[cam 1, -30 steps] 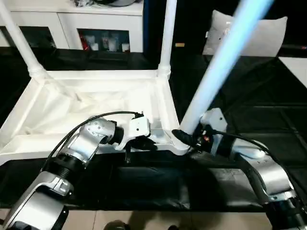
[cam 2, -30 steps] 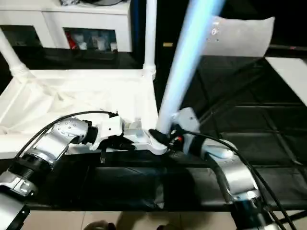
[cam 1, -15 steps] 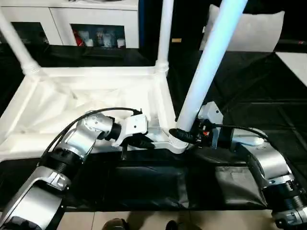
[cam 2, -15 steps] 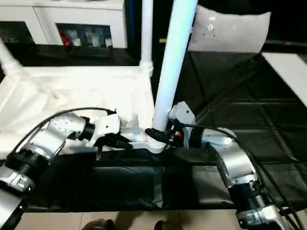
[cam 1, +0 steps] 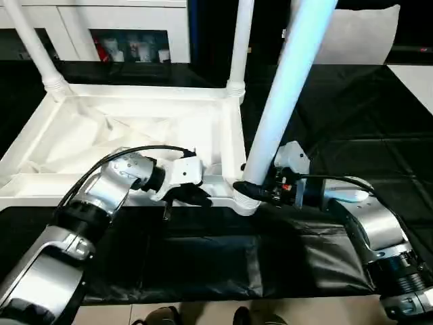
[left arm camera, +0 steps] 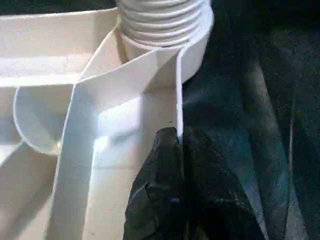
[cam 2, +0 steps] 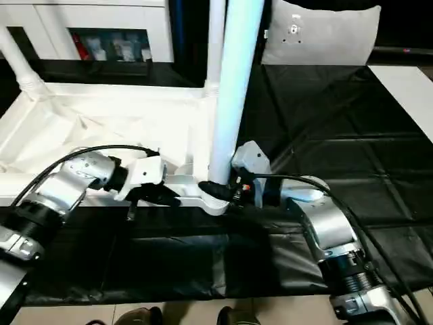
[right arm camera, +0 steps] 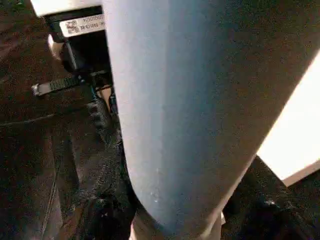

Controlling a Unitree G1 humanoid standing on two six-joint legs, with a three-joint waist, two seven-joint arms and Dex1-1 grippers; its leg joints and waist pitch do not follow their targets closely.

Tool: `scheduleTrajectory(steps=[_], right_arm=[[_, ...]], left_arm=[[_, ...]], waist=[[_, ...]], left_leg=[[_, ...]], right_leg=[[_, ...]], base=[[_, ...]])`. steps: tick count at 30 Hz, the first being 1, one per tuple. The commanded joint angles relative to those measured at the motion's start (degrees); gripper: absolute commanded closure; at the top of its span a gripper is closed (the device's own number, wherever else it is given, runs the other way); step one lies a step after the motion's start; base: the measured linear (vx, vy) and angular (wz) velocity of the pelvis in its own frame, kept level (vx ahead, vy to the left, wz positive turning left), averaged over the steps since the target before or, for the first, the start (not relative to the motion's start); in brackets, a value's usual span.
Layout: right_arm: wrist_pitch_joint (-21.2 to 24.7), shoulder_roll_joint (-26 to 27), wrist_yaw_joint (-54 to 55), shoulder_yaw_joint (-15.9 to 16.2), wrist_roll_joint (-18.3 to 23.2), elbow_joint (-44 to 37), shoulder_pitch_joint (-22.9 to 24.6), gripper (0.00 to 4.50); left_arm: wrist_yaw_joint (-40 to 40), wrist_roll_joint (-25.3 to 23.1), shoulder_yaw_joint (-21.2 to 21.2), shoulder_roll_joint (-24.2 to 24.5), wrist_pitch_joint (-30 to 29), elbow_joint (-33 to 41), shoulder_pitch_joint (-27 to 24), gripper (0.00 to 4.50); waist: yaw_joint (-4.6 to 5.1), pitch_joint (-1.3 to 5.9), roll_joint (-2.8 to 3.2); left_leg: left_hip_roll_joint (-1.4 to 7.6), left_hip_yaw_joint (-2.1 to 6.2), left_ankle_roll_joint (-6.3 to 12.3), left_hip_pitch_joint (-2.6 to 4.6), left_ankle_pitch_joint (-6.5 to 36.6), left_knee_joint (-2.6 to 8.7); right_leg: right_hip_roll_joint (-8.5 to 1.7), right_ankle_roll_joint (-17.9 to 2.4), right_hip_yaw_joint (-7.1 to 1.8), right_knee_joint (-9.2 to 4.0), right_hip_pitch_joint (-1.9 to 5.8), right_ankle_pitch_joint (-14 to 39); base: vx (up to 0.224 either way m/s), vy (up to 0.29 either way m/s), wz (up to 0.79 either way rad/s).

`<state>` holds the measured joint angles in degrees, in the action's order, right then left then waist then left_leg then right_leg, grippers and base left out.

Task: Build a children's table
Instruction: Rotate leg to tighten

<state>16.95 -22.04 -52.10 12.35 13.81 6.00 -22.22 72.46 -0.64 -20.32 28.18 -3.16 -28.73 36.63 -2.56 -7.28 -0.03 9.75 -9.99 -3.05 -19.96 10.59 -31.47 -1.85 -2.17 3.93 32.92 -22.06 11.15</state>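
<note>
The children's table top (cam 1: 101,139) lies upside down on the black work table, ribbed side up. Two white legs stand in its far corner sockets, one at the left (cam 1: 34,51) and one at the right (cam 1: 238,47). A third leg (cam 1: 284,95) rises from the near right socket, its threaded collar (left arm camera: 165,22) at the socket mouth. My right gripper (cam 1: 252,191) is shut around that leg's base, a finger (right arm camera: 102,210) on either side. My left gripper (cam 1: 196,196) is shut on the top's thin near rim (left arm camera: 178,100), just left of that socket.
A white glass-door cabinet (cam 1: 122,37) stands behind the work table (cam 1: 338,115). A white cushion (cam 1: 358,40) leans at the back right. A white surface (cam 1: 416,78) shows at the right edge. The table's near edge drops to the floor (cam 1: 203,311).
The leg in my right gripper has swung from leaning right to nearly upright over the near right socket. The head camera has shifted. My left gripper keeps its hold on the rim.
</note>
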Motion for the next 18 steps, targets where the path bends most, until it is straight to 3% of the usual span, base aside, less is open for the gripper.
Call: scheduleTrajectory(steps=[1, 3, 4, 5, 6, 7, 11, 13, 14, 18], right_arm=[[6.8, 0.1, 2.9, 4.7, -4.6, 6.1, 4.6, 2.62], [7.4, 1.8, 8.8, 3.1, -6.2, 6.3, 4.8, 2.62], [7.6, 2.6, 10.8, 2.5, -6.6, 6.5, 4.8, 2.62], [7.6, 2.6, 10.8, 2.5, -6.6, 6.5, 4.8, 2.62], [7.6, 4.5, 15.3, 1.1, -7.6, 7.9, 4.0, 2.62], [7.6, 4.6, 15.5, 1.1, -7.6, 8.0, 3.9, 2.62], [8.0, 8.7, 23.7, -2.5, -7.7, 12.8, 0.3, 2.62], [7.9, 9.6, 25.8, -2.7, -7.9, 14.9, -1.5, 2.62], [7.9, 9.8, 25.9, -2.5, -8.0, 15.1, -1.7, 2.62], [8.4, 10.8, 26.2, -2.6, -7.7, 15.0, -2.0, 2.62]], left_arm=[[-5.2, 0.4, 2.8, 0.5, -5.4, 3.3, -1.4, 4.5], [-8.2, 1.2, 4.3, 0.2, -11.6, 10.8, -5.5, 4.5], [-9.9, 1.5, 5.0, -0.5, -14.4, 14.0, -7.1, 4.5], [-9.9, 1.5, 5.0, -0.5, -14.4, 14.0, -7.1, 4.5], [-13.2, 0.8, 5.1, -2.6, -19.0, 19.6, -9.9, 4.5], [-13.3, 0.7, 5.0, -2.7, -19.2, 19.8, -10.1, 4.5], [-16.9, -2.5, 2.4, -5.8, -25.8, 27.0, -12.0, 4.5], [-18.6, -4.2, 0.1, -6.9, -30.8, 31.8, -11.8, 4.5], [-19.1, -4.3, -0.5, -7.3, -32.3, 32.9, -11.7, 4.5], [-21.0, -6.4, -2.3, -7.3, -34.8, 34.1, -11.3, 4.5]], waist=[[-0.16, 0.53, 0.36], [0.34, 0.45, 0.47], [0.66, 0.47, 0.11], [0.91, 0.44, 0.2], [1.26, 0.2, -0.16], [1.5, 0.23, 0.07], [2.42, 0.63, -0.24], [2.56, 0.97, 0.14], [2.58, 0.94, 0.05], [2.29, 1.05, -0.28]], left_leg=[[4.38, 3.01, 0.55, 0.39, 23.2, 4.93], [4.36, 3.17, 0.25, 0.16, 23.0, 4.96], [4.26, 3.26, 0.25, 0.03, 23.5, 5.03], [4.31, 3.4, -0.08, -0.2, 23.7, 5.14], [4.08, 3.45, 0.05, -0.19, 25.0, 5.19], [4.02, 3.64, -0.43, -0.09, 25.6, 5.11], [3.85, 3.7, 0.41, -0.45, 23.2, 5.26], [4.31, 3.29, 0.98, -0.5, 19.6, 5.31], [4.09, 2.84, 1.41, -0.33, 19.4, 5.07], [3.99, 2.48, 2.14, -0.36, 17.7, 4.88]], right_leg=[[-8.16, -5.1, -4.28, -6.69, 0.19, 40.2], [-8.19, -5.1, -4.33, -6.55, 0.11, 40.4], [-8.08, -4.3, -4.2, -6.54, 0.2, 41.6], [-8.12, -4.5, -4.17, -6.3, 0.32, 41.4], [-7.92, -3.3, -3.89, -6.81, 0.1, 43.9], [-8.17, -3.3, -3.87, -6.85, 0.01, 44.5], [-8.12, -3.9, -3.88, -6.76, 0.48, 40.1], [-7.79, -6.5, -4.24, -6.02, 0.48, 30.8], [-7.57, -7.3, -4.27, -6.08, 0.38, 28.3], [-7.65, -8.5, -4.4, -5.79, 0.78, 25.5]], base=[[0.0, 0.0, 0.0], [0.0, 0.0, 0.0], [0.0, 0.0, 0.0], [0.0, 0.0, 0.0], [0.0, 0.0, 0.0], [0.0, 0.0, 0.0], [0.0, 0.013, -0.03], [0.0, 0.0, 0.0], [0.0, 0.0, 0.0], [0.0, 0.0, 0.0]])
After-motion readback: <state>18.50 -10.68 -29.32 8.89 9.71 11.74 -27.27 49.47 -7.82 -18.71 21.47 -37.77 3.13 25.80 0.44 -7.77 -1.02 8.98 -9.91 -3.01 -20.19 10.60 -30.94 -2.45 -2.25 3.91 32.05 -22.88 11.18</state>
